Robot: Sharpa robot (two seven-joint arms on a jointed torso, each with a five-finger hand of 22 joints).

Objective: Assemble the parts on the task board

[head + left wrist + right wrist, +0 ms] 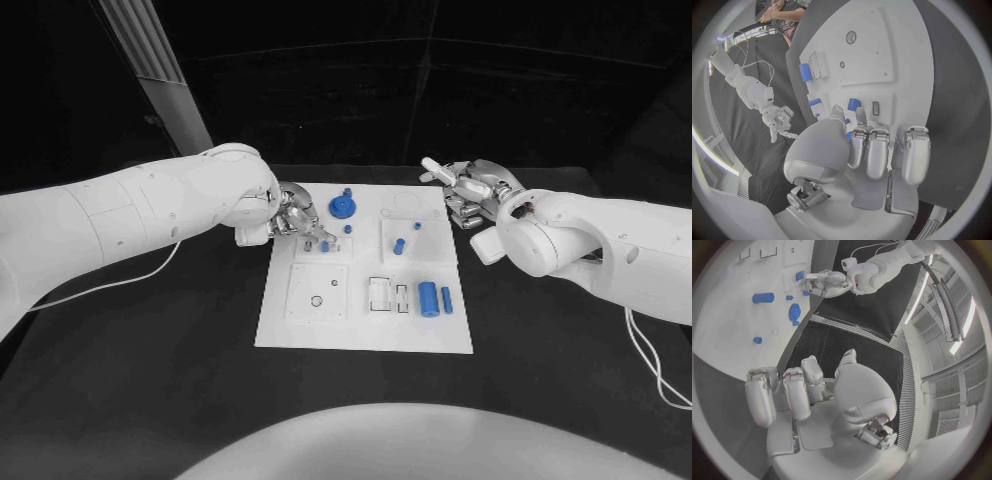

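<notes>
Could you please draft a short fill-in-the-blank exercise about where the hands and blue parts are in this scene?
1. The left hand reaches over the ____ edge of the task board.
2. The right hand hovers off the board and holds ____.
3. The blue gear lies nearer the ____ hand.
4. The large blue cylinder lies on the board's ____ side.

Missing words: left; nothing; left; right

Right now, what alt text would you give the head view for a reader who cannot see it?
A white task board lies mid-table, bearing small blue parts, among them a blue gear and a blue cylinder. The left hand works at the board's far left corner; the right hand hovers beside its far right corner, holding nothing.
</notes>
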